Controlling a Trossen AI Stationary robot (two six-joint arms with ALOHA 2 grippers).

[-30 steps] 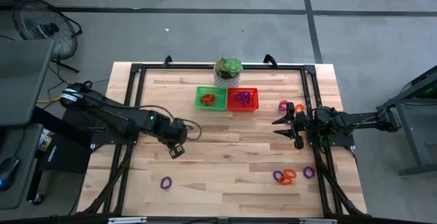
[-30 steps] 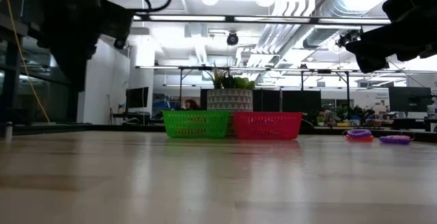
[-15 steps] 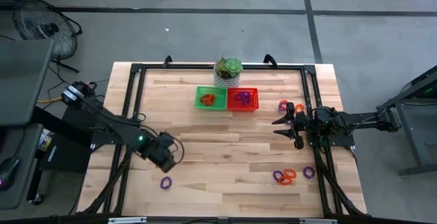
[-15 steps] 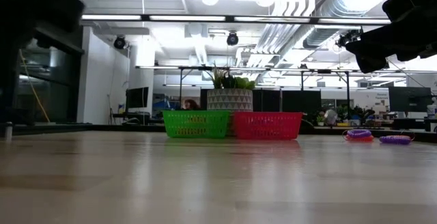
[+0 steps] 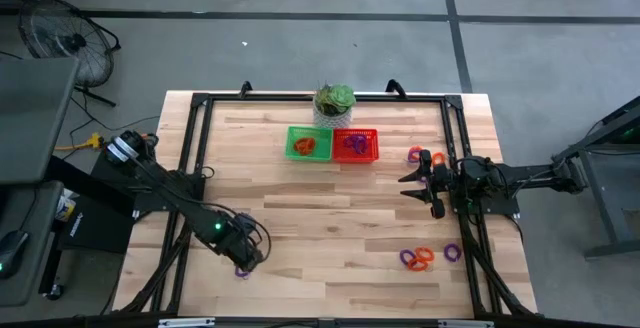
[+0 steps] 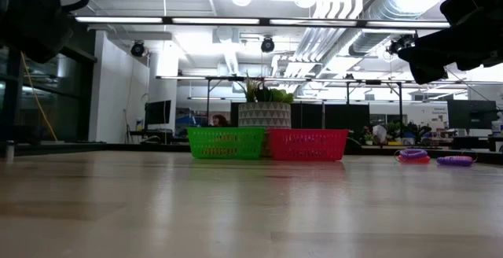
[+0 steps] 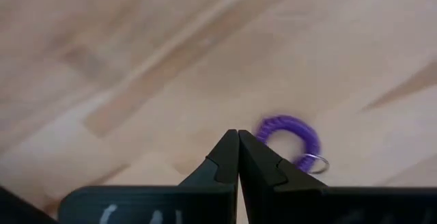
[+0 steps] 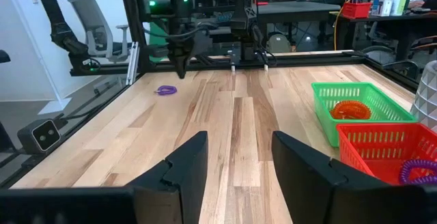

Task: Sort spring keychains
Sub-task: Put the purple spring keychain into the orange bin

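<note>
My left gripper (image 5: pixel 246 256) is near the table's near-left part, shut and empty. Its fingertips (image 7: pixel 237 135) are just beside a purple spring keychain (image 7: pixel 291 137) lying flat on the wood (image 5: pixel 241 270). My right gripper (image 5: pixel 410 186) waits open above the table's right side (image 8: pixel 239 157). More orange and purple keychains lie at the right edge (image 5: pixel 420 155) and near right (image 5: pixel 425 258). The green basket (image 5: pixel 308 144) holds an orange keychain (image 8: pixel 350 109). The red basket (image 5: pixel 356 145) holds a purple one (image 8: pixel 418 169).
A potted plant (image 5: pixel 335 103) stands behind the two baskets at the far edge. A black frame (image 5: pixel 200 103) runs along the table's sides. The wide middle of the table (image 5: pixel 330 218) is bare wood. In the low view the baskets (image 6: pixel 226 142) are far off.
My left gripper has travelled from the table's left middle toward the near edge and come down by the lone purple keychain. The right arm has kept still, and no keychain has moved.
</note>
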